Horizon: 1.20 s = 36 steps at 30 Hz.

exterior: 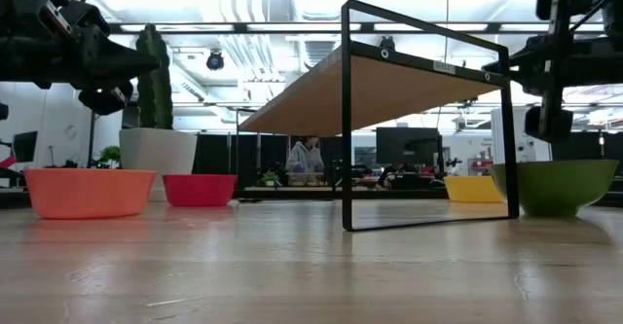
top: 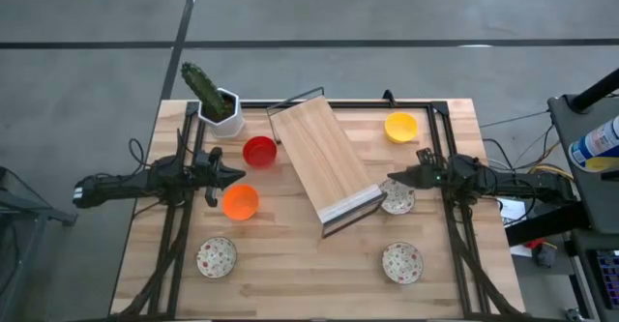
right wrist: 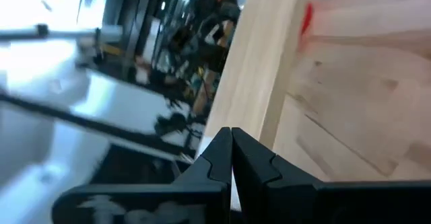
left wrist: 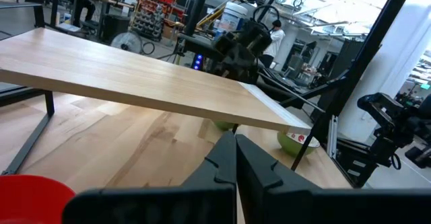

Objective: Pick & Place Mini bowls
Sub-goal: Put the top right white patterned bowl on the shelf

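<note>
- Overhead, both arms hang level above the table [top: 319, 283], neither carrying anything.
- Left gripper [top: 238, 175]: fingers pressed together, empty. The red bowl [top: 259, 152] sits just ahead of its tip and to one side; the orange bowl [top: 240, 202] lies just beside the tip on the other side; one speckled bowl [top: 217, 256] rests farther off, back toward the table's near edge.
- Right gripper [top: 392, 179]: fingers likewise shut on nothing. A second speckled bowl [top: 397, 198] lies almost under its tip, touching the shelf's foot; the yellow bowl [top: 400, 127] stands well off to one side, a third speckled bowl [top: 401, 261] well off to the other.
- Between the two tips stands the shelf [top: 324, 158], set askew; nothing lies on its board. The cactus pot [top: 222, 109] stands beyond the red bowl.
- Judged step: pre-grasp; no bowl has been picked.
- Next move calls for parting the fingers, lowering over a bowl's rim, then closing; the nearest candidates are the orange bowl for the left arm and the speckled bowl under the right.
</note>
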Motion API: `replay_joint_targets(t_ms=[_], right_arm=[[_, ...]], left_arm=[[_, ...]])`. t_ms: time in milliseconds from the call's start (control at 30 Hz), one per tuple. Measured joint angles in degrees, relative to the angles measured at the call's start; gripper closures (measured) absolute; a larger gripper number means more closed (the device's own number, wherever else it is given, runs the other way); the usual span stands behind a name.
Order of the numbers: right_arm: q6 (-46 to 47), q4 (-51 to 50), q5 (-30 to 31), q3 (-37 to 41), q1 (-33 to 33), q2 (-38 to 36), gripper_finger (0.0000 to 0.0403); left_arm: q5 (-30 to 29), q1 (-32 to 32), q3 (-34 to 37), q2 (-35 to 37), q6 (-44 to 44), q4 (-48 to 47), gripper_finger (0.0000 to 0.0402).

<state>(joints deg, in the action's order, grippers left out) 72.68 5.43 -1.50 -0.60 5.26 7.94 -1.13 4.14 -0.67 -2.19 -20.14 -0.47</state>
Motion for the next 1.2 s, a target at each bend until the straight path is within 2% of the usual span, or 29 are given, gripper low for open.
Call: replay_joint_targets(t_ms=[100, 233, 333, 400, 467, 533, 700, 800, 967, 1100, 1200], right_arm=[[5.7, 1.2, 1.1, 0.0, 0.0, 0.0, 0.0394], [17.1, 7.6, 4.3, 0.0, 0.0, 0.0, 0.0394], [13.4, 16.3, 7.3, -0.6, 0.0, 0.1, 0.0394], [9.3, 14.9, 9.8, -4.7, 0.0, 0.6, 0.0394], [3.1, 7.3, 11.2, -10.7, 0.0, 2.1, 0.0394], [-1.0, -5.0, 12.1, -18.1, 0.0, 4.6, 0.0394], [-0.7, -47.3, 12.0, -36.3, 0.0, 15.2, 0.0394], [0.4, -63.0, 11.1, -42.8, 0.0, 22.2, 0.0392], [-0.7, -69.0, 6.6, -46.2, 0.0, 31.5, 0.0351], [-0.2, -70.2, 3.1, -45.4, 0.0, 38.7, 0.0293], [-1.2, -70.2, 3.0, -44.4, 0.0, 43.3, 0.0265]], left_arm=[[0.0, 0.0, 0.0, 0.0, 0.0, 0.0, 0.0402], [0.0, 0.0, 0.0, 0.0, 0.0, 0.0, 0.0402], [0.0, 0.0, 0.0, 0.0, 0.0, 0.0, 0.0402], [0.0, 0.0, 0.0, 0.0, 0.0, 0.0, 0.0402], [0.0, 0.0, 0.0, 0.0, 0.0, 0.0, 0.0402], [0.0, 0.0, 0.0, 0.0, 0.0, 0.0, 0.0402], [0.0, 0.0, 0.0, 0.0, 0.0, 0.0, 0.0402], [0.0, 0.0, 0.0, 0.0, 0.0, 0.0, 0.0402], [0.0, 0.0, 0.0, 0.0, 0.0, 0.0, 0.0402], [0.0, 0.0, 0.0, 0.0, 0.0, 0.0, 0.0402], [0.0, 0.0, 0.0, 0.0, 0.0, 0.0, 0.0402]])
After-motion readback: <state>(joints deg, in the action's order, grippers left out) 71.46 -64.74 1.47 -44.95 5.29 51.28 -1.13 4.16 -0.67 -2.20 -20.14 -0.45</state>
